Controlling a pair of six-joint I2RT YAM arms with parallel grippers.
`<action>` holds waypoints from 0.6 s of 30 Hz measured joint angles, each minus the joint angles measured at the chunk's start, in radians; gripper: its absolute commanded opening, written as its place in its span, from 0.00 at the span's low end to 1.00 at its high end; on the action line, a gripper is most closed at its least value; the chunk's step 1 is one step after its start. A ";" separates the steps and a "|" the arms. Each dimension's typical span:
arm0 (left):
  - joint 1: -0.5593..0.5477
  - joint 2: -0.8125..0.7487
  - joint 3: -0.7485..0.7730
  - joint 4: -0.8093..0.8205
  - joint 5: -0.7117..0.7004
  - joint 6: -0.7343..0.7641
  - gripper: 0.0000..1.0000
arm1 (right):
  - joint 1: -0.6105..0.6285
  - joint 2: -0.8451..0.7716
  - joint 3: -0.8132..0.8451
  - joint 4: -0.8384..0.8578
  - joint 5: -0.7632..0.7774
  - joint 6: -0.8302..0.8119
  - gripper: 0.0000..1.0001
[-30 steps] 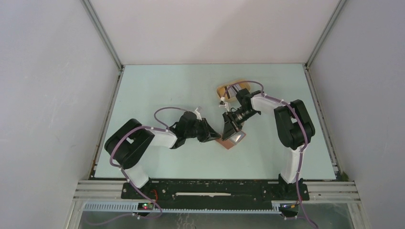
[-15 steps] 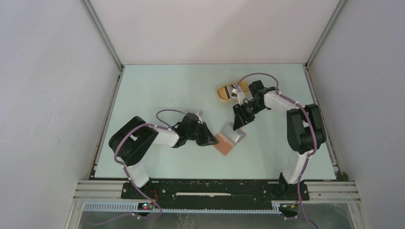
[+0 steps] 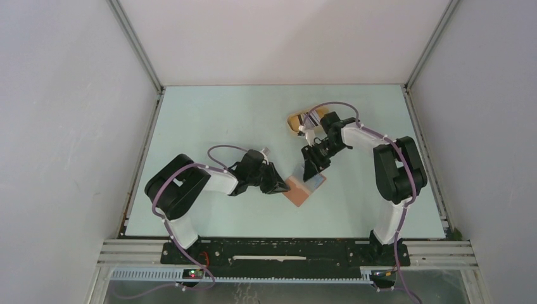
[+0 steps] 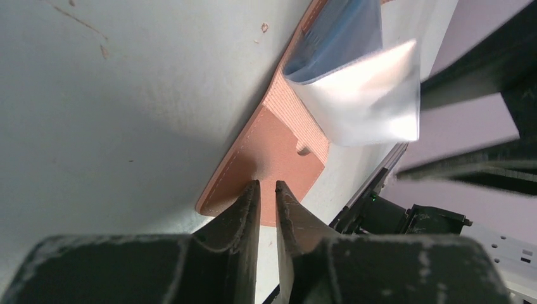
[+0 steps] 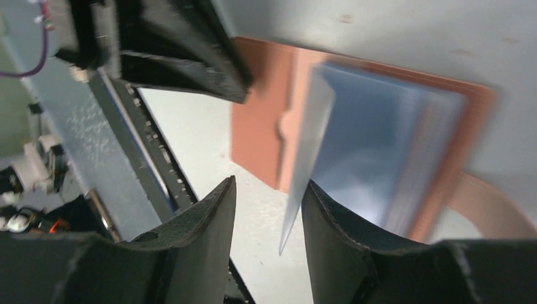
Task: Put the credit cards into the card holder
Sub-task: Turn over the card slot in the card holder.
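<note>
Swinging back from just beside the card holder, my right gripper hangs over it again, closer than half a second ago. My left gripper has not shifted. On the pale table the tray sits at the far side, its contents too small to read. The holder lies open and flat between my two arms, well apart from the tray. A blue-grey card rests in the holder's pockets, and a clear leaf stands up beside it. My right fingers are part open around the holder's raised clear leaf, which stands against one fingertip. My left fingertips are drawn almost together, their tips on the holder's brown corner; whether they nip the leather or only pin it, I cannot tell. I judge this card as good as seated, so the next move calls for a steady left hold and a right-hand trip to the tray for another.
</note>
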 measured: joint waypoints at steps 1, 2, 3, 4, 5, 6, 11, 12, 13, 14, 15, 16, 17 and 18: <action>0.000 0.000 0.000 0.000 0.000 0.000 0.19 | 0.014 0.000 0.000 -0.013 -0.025 -0.012 0.51; 0.000 0.000 0.000 0.000 0.000 0.000 0.19 | 0.025 0.000 0.000 -0.022 -0.043 -0.023 0.51; 0.000 0.000 0.000 0.000 0.000 0.000 0.19 | 0.039 0.000 0.000 -0.035 -0.070 -0.039 0.51; 0.000 0.000 0.000 0.001 0.000 0.000 0.18 | 0.055 0.000 0.000 -0.053 -0.097 -0.053 0.52; 0.000 0.002 0.000 0.002 0.000 0.000 0.18 | 0.063 0.000 0.000 -0.065 -0.116 -0.064 0.52; 0.000 0.004 0.000 0.004 0.000 0.000 0.17 | 0.071 0.000 0.000 -0.077 -0.132 -0.072 0.52; 0.000 0.011 0.000 0.015 0.008 0.000 0.17 | 0.050 0.000 0.006 -0.091 -0.138 -0.086 0.55; 0.000 0.013 0.000 0.016 0.010 0.000 0.16 | 0.032 -0.002 0.007 -0.086 -0.124 -0.085 0.55; 0.000 0.014 0.000 0.019 0.011 0.000 0.16 | 0.013 -0.005 0.007 -0.079 -0.107 -0.084 0.55; 0.000 0.015 -0.001 0.022 0.013 0.000 0.16 | -0.008 -0.008 0.007 -0.071 -0.089 -0.081 0.55; 0.000 0.017 -0.001 0.024 0.014 0.000 0.16 | -0.025 -0.011 0.007 -0.063 -0.072 -0.077 0.55; 0.000 0.018 -0.002 0.027 0.015 0.000 0.16 | -0.040 -0.016 0.006 -0.052 -0.049 -0.073 0.55; 0.000 0.020 -0.002 0.030 0.016 0.000 0.16 | -0.056 -0.022 0.005 -0.041 -0.024 -0.068 0.55; 0.000 0.022 -0.002 0.033 0.017 0.000 0.16 | -0.069 -0.027 0.003 -0.029 0.000 -0.063 0.55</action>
